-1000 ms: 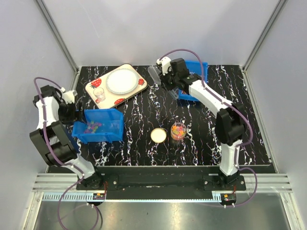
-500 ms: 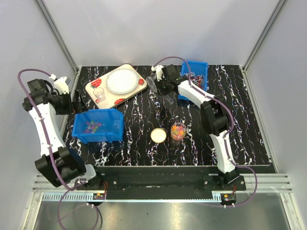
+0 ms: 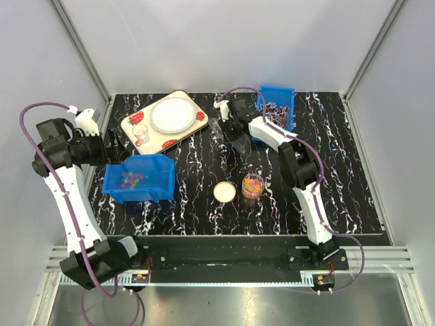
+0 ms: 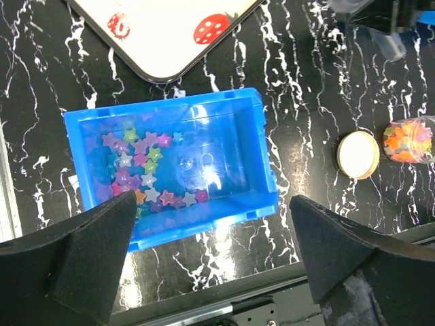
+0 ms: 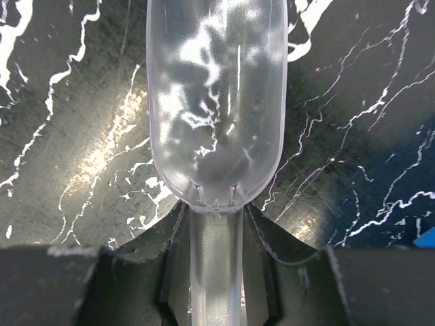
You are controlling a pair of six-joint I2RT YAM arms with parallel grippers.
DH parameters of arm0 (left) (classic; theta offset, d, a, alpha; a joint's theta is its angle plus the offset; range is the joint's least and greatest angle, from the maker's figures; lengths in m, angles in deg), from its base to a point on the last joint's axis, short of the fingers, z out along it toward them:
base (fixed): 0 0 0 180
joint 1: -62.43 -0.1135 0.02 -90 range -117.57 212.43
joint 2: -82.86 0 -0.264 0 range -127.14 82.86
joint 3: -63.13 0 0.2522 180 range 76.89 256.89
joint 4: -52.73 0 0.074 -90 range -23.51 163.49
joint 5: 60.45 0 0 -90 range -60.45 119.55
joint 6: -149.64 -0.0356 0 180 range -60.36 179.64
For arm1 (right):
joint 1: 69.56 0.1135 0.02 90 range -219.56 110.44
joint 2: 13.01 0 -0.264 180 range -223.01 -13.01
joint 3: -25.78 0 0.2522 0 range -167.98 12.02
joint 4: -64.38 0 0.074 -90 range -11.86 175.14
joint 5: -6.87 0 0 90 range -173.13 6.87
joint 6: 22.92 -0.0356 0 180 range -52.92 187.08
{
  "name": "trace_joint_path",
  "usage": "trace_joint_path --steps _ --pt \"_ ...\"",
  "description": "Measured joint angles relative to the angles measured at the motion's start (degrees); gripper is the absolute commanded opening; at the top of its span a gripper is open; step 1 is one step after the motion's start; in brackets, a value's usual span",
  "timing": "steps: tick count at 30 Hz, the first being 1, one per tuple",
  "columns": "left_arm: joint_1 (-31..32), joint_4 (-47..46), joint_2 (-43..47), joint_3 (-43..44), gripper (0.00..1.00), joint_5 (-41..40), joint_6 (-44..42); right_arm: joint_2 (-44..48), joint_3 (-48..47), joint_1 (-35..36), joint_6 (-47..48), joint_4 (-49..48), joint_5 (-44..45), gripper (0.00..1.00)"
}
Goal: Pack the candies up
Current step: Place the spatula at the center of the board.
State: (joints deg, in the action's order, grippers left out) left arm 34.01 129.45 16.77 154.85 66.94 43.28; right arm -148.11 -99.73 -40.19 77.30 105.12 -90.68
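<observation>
Nearest the arms' bases, right of the bin (image 3: 139, 178), a round lid (image 3: 224, 192) lies flat on the table (image 3: 204, 156). Just right of the lid stands an open jar (image 3: 252, 186) with candies in it. Most candies (image 4: 139, 170), small coloured stars, lie in the bin's left half. The left gripper (image 3: 114, 148) hangs above the bin's far left corner, fingers (image 4: 75, 251) spread wide, grasping nothing. Behind the bin sits a strawberry tray (image 3: 162, 138) carrying a white plate (image 3: 172, 114) and a small cup (image 3: 141, 134). Farther right, past the tray, the right gripper (image 5: 216, 265) is clenched on the handle of a clear scoop (image 5: 216, 102), whose bowl is low over the table. Just beyond is a far bin (image 3: 289, 102) holding wrapped sweets (image 3: 275, 110).
</observation>
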Motion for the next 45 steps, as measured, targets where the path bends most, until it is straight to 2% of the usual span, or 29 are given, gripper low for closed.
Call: trace_joint_path --steps 5,13,18,28,31,38,40,45 --pt "0.61 0.15 4.07 -0.48 0.99 -0.13 0.37 -0.96 -0.44 0.0 0.02 0.39 0.26 0.1" --pt "0.66 0.52 7.32 -0.87 0.99 -0.42 0.55 -2.01 -2.03 0.02 0.07 0.79 1.11 0.21" --pt "0.66 0.61 8.31 -1.7 0.99 -1.05 0.52 -2.23 -2.25 0.04 0.28 0.76 1.75 0.24" --pt "0.66 0.68 10.27 -2.05 0.99 -2.01 0.07 -2.23 -2.36 0.09 0.72 1.14 2.05 0.38" --pt "0.66 0.74 10.6 -2.36 0.99 -2.03 -0.17 -2.23 -2.36 0.09 0.96 1.81 2.05 0.48" --pt "0.66 0.83 10.64 -2.6 0.99 -2.03 -0.33 -2.23 -2.36 0.09 1.46 2.91 2.08 0.6" --pt "0.66 0.83 10.75 -2.6 0.99 -2.03 -0.39 -2.23 -2.36 0.09 1.49 2.93 2.08 0.69" --pt "0.9 0.85 11.45 -2.6 0.99 -1.79 -1.49 -1.09 -2.47 0.09 1.53 4.74 1.86 0.76"
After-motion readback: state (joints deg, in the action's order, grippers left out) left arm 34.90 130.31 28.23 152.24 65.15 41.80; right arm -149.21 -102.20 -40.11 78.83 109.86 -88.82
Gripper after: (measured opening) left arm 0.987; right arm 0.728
